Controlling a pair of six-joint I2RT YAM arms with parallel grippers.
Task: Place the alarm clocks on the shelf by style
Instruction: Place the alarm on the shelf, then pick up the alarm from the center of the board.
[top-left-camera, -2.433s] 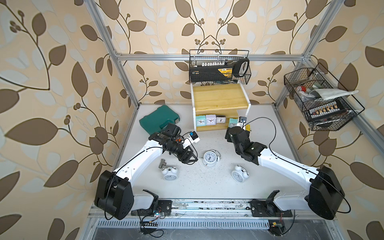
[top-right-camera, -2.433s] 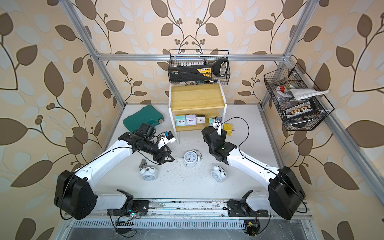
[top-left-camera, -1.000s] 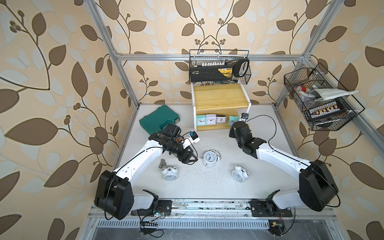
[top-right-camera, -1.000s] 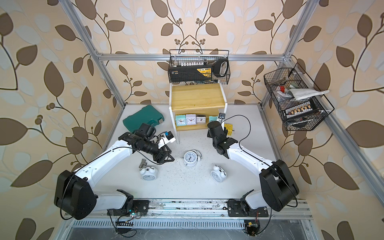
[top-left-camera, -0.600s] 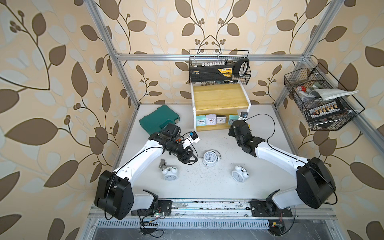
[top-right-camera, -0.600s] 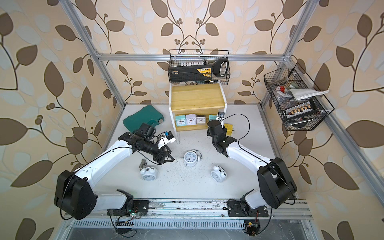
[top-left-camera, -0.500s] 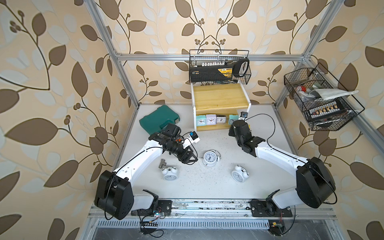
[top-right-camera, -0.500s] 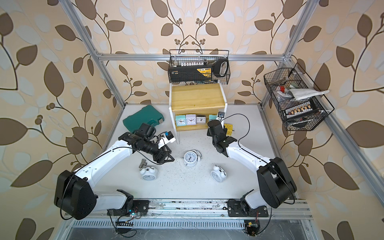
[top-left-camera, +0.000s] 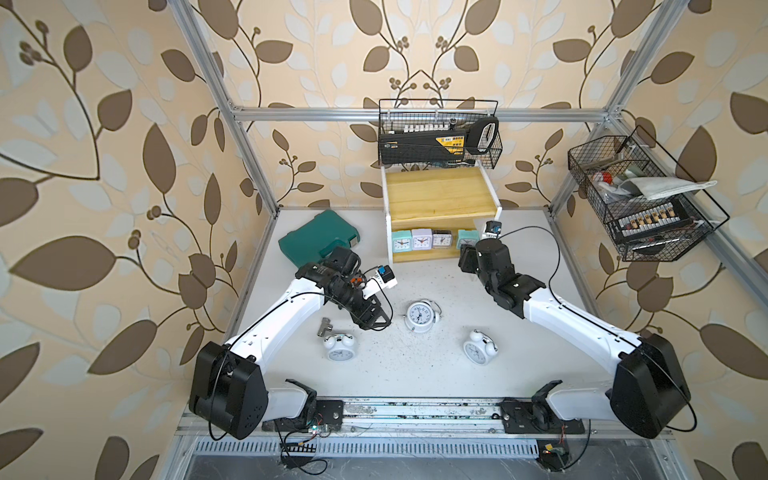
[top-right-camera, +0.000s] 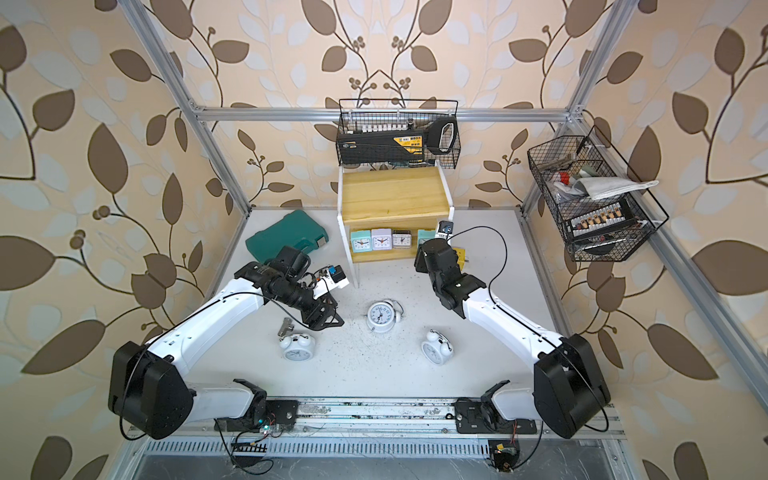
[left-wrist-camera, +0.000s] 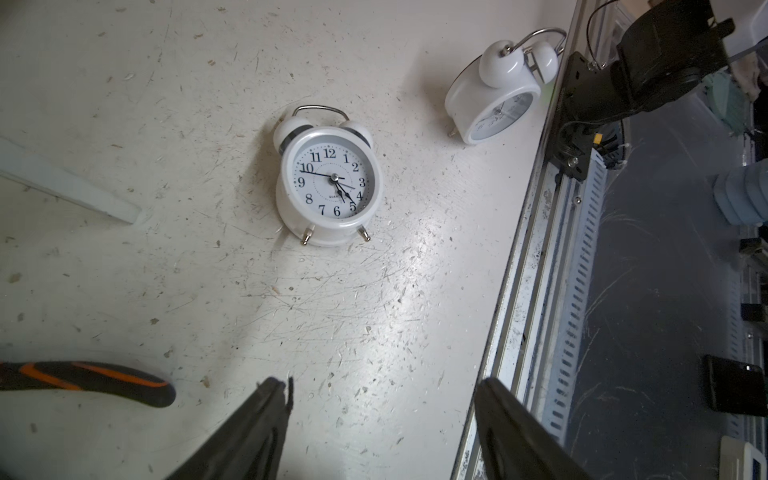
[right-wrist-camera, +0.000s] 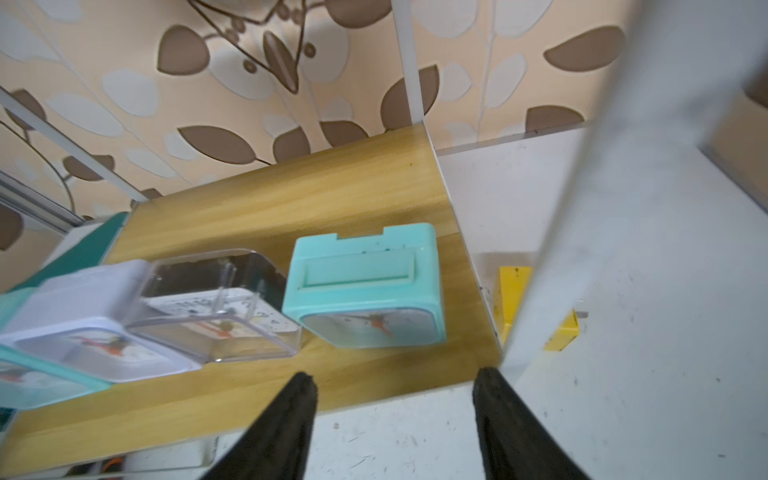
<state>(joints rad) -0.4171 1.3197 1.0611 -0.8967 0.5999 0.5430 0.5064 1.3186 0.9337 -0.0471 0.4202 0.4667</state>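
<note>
Right gripper (right-wrist-camera: 394, 375): fingers spread, nothing between them, poised at the front edge of the shelf (top-left-camera: 440, 199), level with its lower board. Just beyond the fingertips the teal clock (right-wrist-camera: 365, 291) stands on that board, apart from both fingers and close to the shelf's white side panel. The clear clock (right-wrist-camera: 216, 316), lilac clock (right-wrist-camera: 91, 332) and mint clock (right-wrist-camera: 25, 382) follow in one row along the same board, each touching or nearly touching its neighbour. A yellow cube (right-wrist-camera: 513, 291) lies on the table just outside that side panel. Left gripper (left-wrist-camera: 381, 380): fingers spread, empty, held above the table (top-left-camera: 415, 374) well in front of the shelf. Ahead of it the first twin-bell clock (left-wrist-camera: 330, 183) lies on its back, face up, the closest of the three to the shelf. The second twin-bell clock (left-wrist-camera: 494, 99) sits farther from the shelf, near the table's front rail. The third twin-bell clock (top-left-camera: 340, 348) is equally far from the shelf, just below the left gripper in both top views, with a small metal fitting (top-left-camera: 325, 326) beside it.
</note>
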